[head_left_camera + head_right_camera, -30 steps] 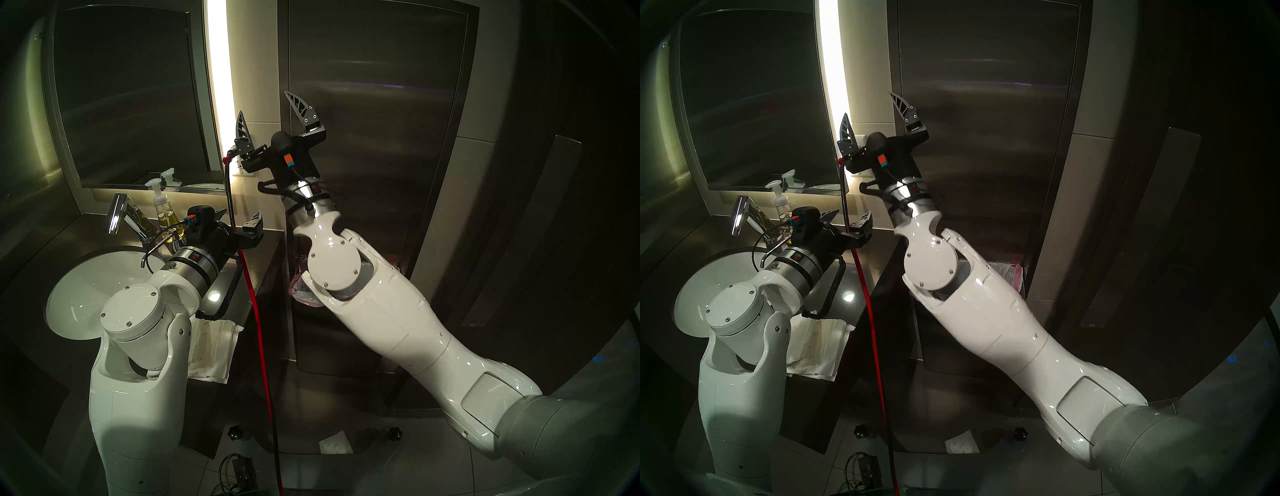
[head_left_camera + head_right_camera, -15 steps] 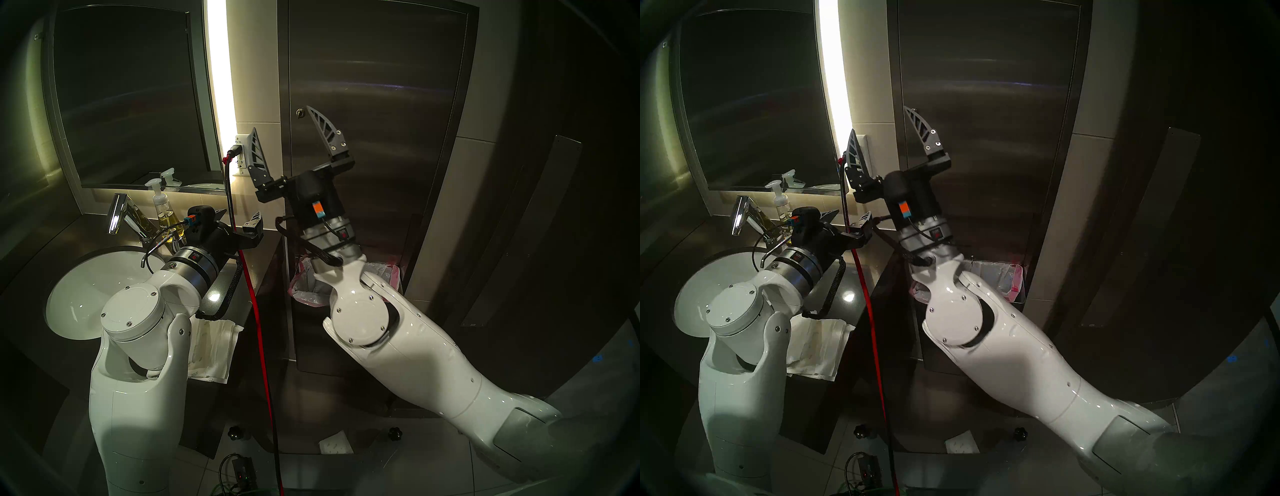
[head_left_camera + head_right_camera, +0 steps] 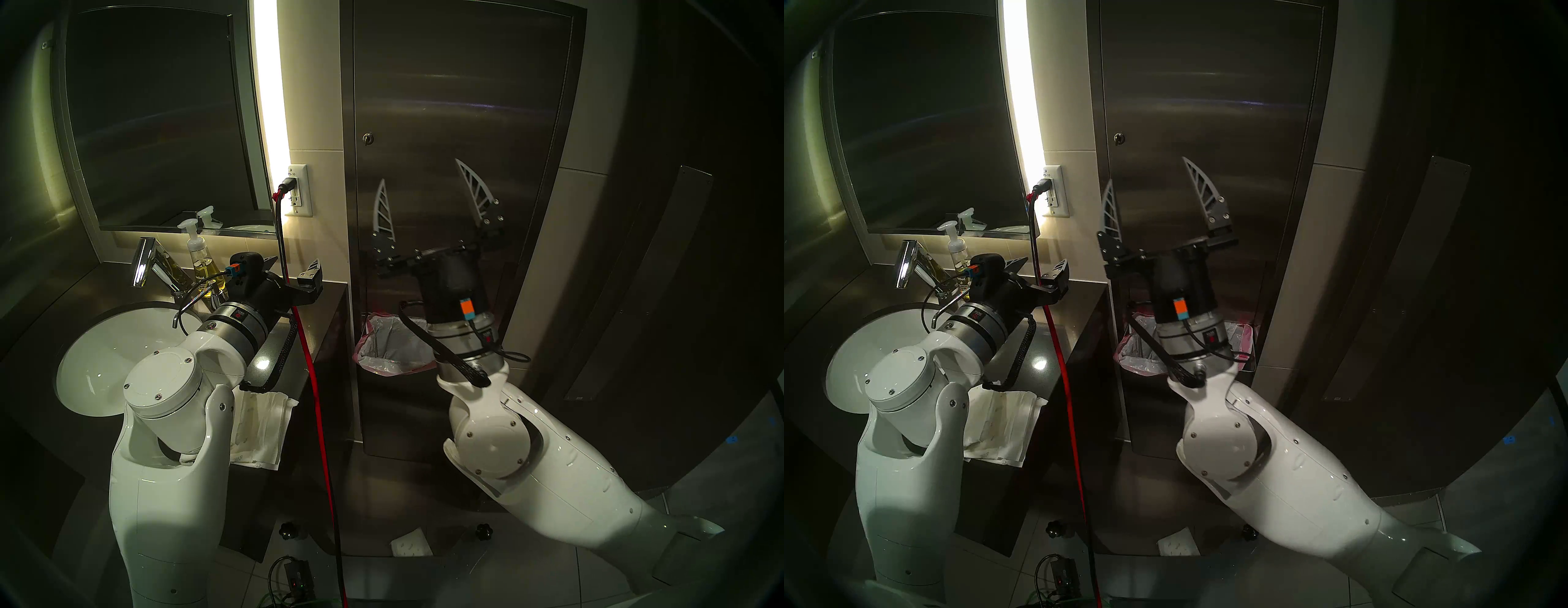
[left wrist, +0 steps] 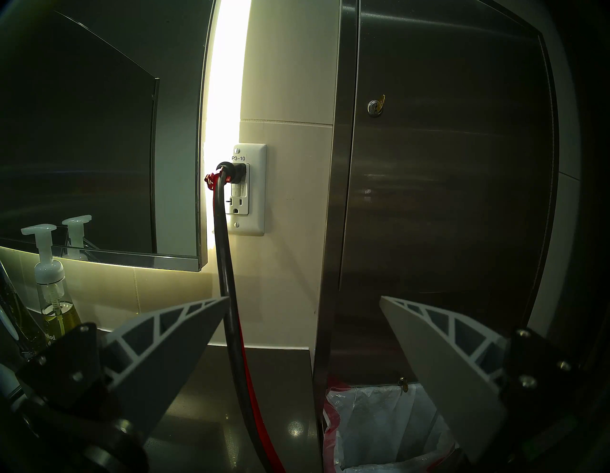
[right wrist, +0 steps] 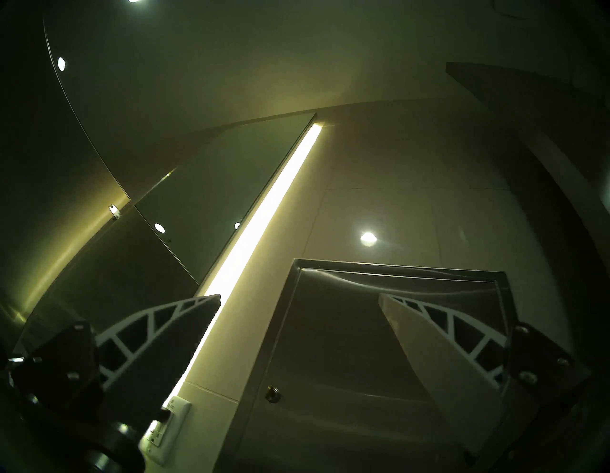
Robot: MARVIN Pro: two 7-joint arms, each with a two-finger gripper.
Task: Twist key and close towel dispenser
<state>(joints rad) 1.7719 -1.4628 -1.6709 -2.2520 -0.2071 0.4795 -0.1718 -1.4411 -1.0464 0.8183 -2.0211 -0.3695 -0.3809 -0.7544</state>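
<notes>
The towel dispenser (image 3: 458, 85) is a tall brushed-steel wall cabinet, and its long door lies flush with the frame. The brass key (image 3: 367, 138) sticks out of the round lock at the door's left edge. It also shows in the head right view (image 3: 1118, 137), the left wrist view (image 4: 381, 100) and the right wrist view (image 5: 272, 393). My right gripper (image 3: 420, 170) is open and empty, in front of the door, below and right of the key. My left gripper (image 3: 292, 261) is open and empty, low over the counter to the cabinet's left.
A black-and-red cable (image 3: 314, 382) hangs from the wall outlet (image 3: 299, 191) between my arms. A sink (image 3: 106, 356), faucet (image 3: 144, 261) and soap bottle (image 3: 201, 259) stand at left under the mirror (image 3: 157, 119). Folded white towels (image 3: 263, 429) lie on the counter. A lined bin (image 3: 390, 348) sits in the cabinet's lower part.
My right gripper has moved to the right, away from the lock, uncovering the key; it stays open. The left arm has not moved.
</notes>
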